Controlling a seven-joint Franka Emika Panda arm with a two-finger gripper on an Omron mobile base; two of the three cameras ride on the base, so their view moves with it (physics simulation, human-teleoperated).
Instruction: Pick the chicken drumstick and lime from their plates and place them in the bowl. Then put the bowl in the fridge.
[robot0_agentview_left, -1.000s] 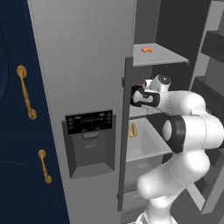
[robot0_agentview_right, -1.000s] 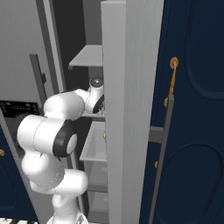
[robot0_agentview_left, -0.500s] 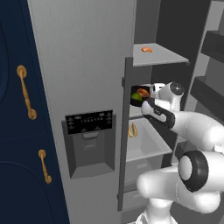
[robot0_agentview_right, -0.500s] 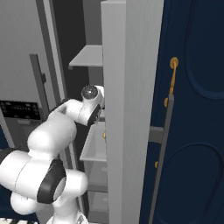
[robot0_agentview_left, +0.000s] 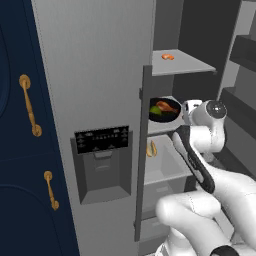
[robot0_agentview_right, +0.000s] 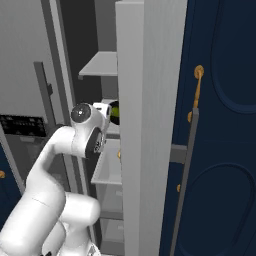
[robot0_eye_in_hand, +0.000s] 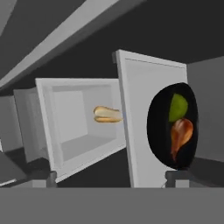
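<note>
Left base view, left to right: the grey fridge (robot0_agentview_left: 95, 75) door with its black dispenser panel (robot0_agentview_left: 102, 137), then the open compartment, then the arm. The black bowl (robot0_agentview_left: 164, 110) is set on the middle fridge shelf (robot0_agentview_left: 161, 126), the chicken drumstick (robot0_agentview_left: 167, 106) and lime (robot0_agentview_left: 157, 113) inside it. The wrist is seen just right of the bowl, so the bowl lies to the left of the jaws and deeper into the fridge.

Jaws: no fingers can be made out around the bowl, and the bowl is seen resting on the shelf on its own; the jaws are taken as wide and holding nothing.

Hand view (rolled): a pale bun-like item (robot0_eye_in_hand: 107, 114) in the open drawer below, left of centre; the bowl (robot0_eye_in_hand: 161, 144) right of centre with the lime (robot0_eye_in_hand: 178, 107) and drumstick (robot0_eye_in_hand: 180, 136) touching. The dark fingertip (robot0_eye_in_hand: 177, 176) just below the bowl's rim appears apart from it, though the gap is hard to judge.

Judgement: placement looks done. The coming move turns on a straight retreat out of the compartment, away from the bowl rim, with the door edge (robot0_agentview_right: 131, 125) close beside the wrist in the right base view.
</note>
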